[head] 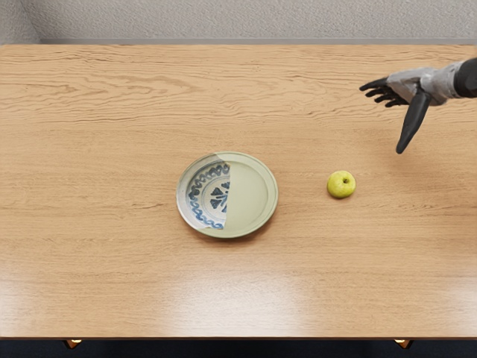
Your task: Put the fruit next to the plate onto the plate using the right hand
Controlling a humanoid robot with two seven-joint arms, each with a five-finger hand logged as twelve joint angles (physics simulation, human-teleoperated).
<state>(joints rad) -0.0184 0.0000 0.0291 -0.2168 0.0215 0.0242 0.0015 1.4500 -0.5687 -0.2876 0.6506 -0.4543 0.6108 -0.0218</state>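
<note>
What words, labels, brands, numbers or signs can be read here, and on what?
None: no readable text anywhere.
The plate bears only a blue ornamental pattern on one half, no letters.
The apple, the table and the right hand carry no markings.

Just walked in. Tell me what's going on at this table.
The robot's right hand hovers at the right edge, fingers spread, holding nothing. The yellow-green fruit lies on the table beside the plate, on the hand's side, apart from it and untouched. The plate holds nothing yet. No left arm shows.
</note>
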